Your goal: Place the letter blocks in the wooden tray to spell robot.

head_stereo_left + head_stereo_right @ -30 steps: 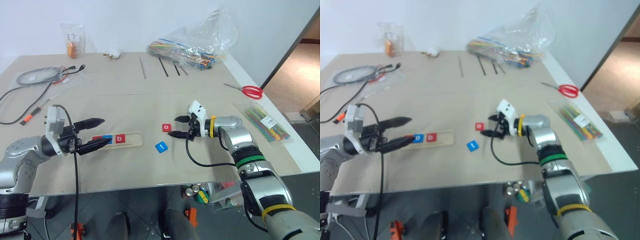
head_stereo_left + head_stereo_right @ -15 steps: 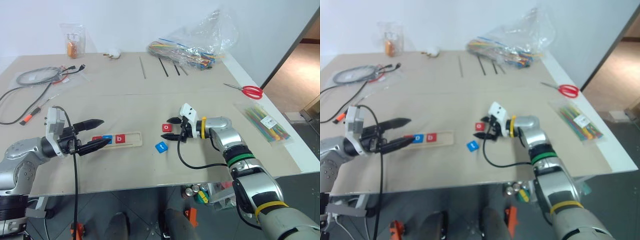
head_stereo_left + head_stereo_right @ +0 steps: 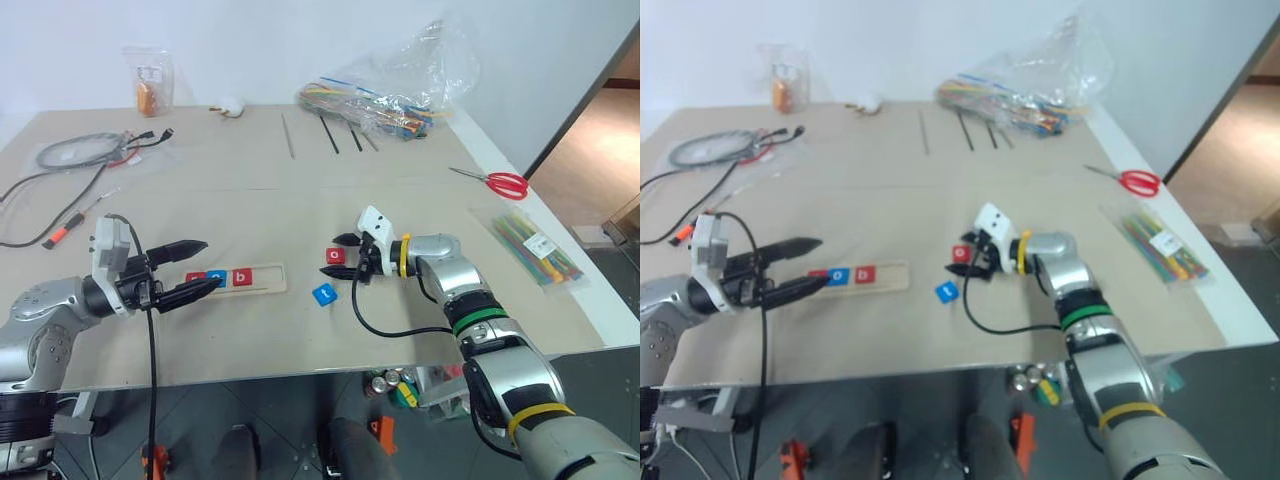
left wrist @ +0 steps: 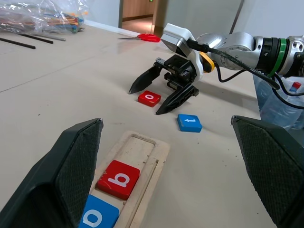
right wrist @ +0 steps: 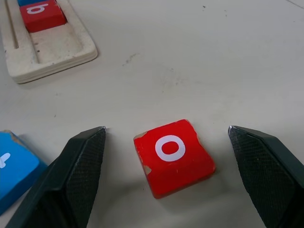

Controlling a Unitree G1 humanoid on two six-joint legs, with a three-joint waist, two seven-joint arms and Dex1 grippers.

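The wooden tray (image 3: pixel 268 281) lies left of the table's middle. In its left half sit a red block, a blue o block (image 3: pixel 214 277) and a red b block (image 3: pixel 240 277). A red o block (image 3: pixel 334 256) and a blue t block (image 3: pixel 323 294) lie loose on the table right of the tray. My right gripper (image 3: pixel 334 255) is open and low, its fingers on either side of the red o block (image 5: pixel 173 156) without touching it. Over the tray's left end my left gripper (image 3: pixel 211 263) hovers open and empty, partly hiding the first red block.
Red-handled scissors (image 3: pixel 492 181) and a packet of coloured sticks (image 3: pixel 535 245) lie at the right. A plastic bag of coloured ties (image 3: pixel 385 90) and black rods (image 3: pixel 330 133) are at the back. Cables (image 3: pixel 75 155) and a screwdriver (image 3: pixel 65 228) lie at the left.
My right gripper has edged left, so its open fingers now flank the red o block. The left gripper and the blocks have stayed put.
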